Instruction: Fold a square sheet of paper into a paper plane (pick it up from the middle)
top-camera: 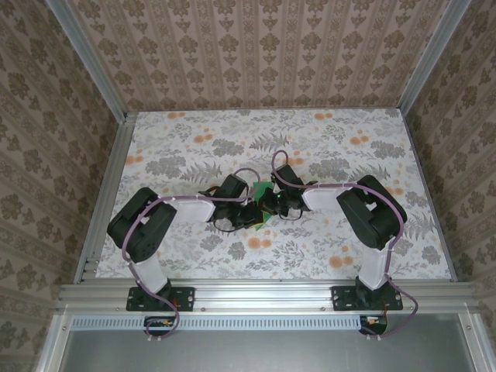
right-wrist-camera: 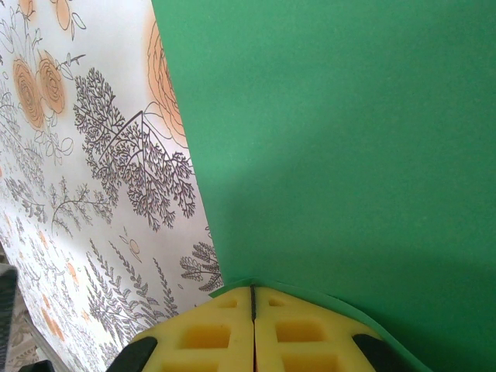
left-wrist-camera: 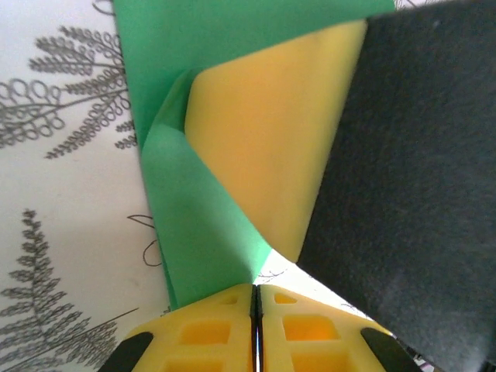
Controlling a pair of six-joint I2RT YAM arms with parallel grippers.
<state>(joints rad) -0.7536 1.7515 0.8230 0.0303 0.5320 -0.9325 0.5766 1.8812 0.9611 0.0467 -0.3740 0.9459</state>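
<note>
We see the bright green sheet of paper (right-wrist-camera: pixel 349 155) at the middle of the white floral-printed tabletop (top-camera: pixel 333 143), caught between the two arms where they meet. From the top camera, small patches of green peek out beside the black wrists.

The right gripper (right-wrist-camera: pixel 253 293) has its yellow fingers (right-wrist-camera: pixel 302 337), moulded with square recesses, pressed flat together with a thin dark seam between them. The sheet's edge curves across the fingertips and spreads up and to the right as one broad, smooth face above the table print. We read this claw as nipped closed on that edge, though the contact sits at the very bottom of its wrist view.

The left gripper (left-wrist-camera: pixel 254 291) is closed the same way, seam tight. A folded point of the sheet runs straight into its tips, but we take it as not pinching the paper. From there the sheet rises as a creased flap, one layer bent over another. Just behind it stand a broad yellow finger and the dark grey body of the right gripper, the finger touching the green.

Both faces of the paper that we see are plain green. The tabletop print is grey ferns and orange blooms. Brown damask wallpaper (top-camera: pixel 263 54) lines the walls, and a bare aluminium rail (top-camera: pixel 263 293) carries the arm bases.
</note>
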